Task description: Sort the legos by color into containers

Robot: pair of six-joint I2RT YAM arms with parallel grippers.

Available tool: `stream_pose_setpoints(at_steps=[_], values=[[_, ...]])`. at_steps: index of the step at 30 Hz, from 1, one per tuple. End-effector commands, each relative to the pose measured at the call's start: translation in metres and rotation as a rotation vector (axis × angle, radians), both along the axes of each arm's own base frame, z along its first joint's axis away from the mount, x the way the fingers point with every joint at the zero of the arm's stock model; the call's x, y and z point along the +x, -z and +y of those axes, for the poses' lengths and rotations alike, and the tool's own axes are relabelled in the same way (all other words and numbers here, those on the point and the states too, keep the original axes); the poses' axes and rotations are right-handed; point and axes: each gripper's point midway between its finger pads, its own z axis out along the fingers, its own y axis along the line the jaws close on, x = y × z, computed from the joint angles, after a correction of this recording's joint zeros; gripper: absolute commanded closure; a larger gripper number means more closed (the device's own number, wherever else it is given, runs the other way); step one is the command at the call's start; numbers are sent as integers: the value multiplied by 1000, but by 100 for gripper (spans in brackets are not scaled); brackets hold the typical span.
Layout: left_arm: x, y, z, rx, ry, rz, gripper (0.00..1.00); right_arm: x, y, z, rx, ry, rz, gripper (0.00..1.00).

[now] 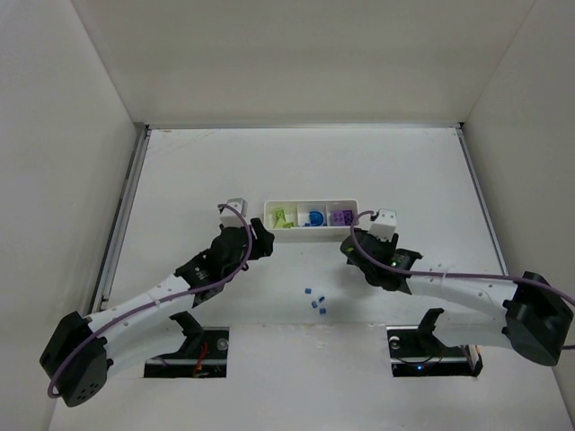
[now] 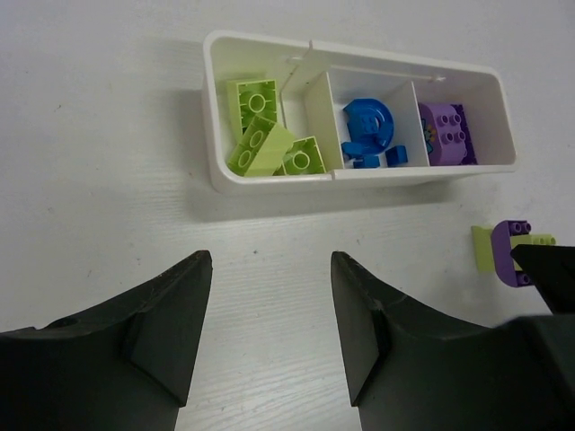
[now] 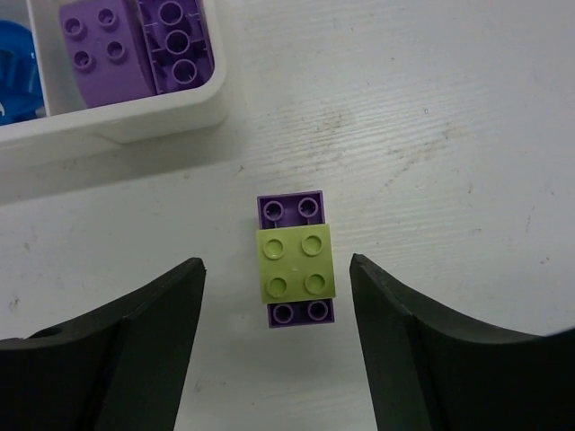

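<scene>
The white tray [image 1: 310, 204] lies across the middle of the table. Its left compartment holds lime bricks [image 2: 265, 135], the middle one a round blue piece [image 2: 368, 126] and small blue bits, the right one purple bricks [image 3: 135, 45]. A lime brick [image 3: 295, 262] stacked on a purple brick [image 3: 290, 210] stands on the table in front of the tray's right end. My right gripper [image 3: 277, 260] is open, its jaws on either side of that stack without touching it. My left gripper [image 2: 269, 260] is open and empty in front of the tray's left end.
Several tiny blue bits [image 1: 314, 301] lie on the table between the two arms, nearer than the tray. White walls enclose the table on the left, right and far sides. The arm bases [image 1: 193, 346] stand at the near edge.
</scene>
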Motion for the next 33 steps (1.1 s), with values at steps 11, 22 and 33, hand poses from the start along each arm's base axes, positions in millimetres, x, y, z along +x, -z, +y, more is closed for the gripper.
stream_pose_setpoints(at_steps=[11,22,33], values=[[0,-32,-15,-77,24,-71,47,10,22,1,53,10,63,45],[-2,-27,-17,-100,10,-48,47,13,27,4,73,12,70,81],[-18,-63,-34,-429,-9,-2,47,10,-127,96,611,-326,-259,82]])
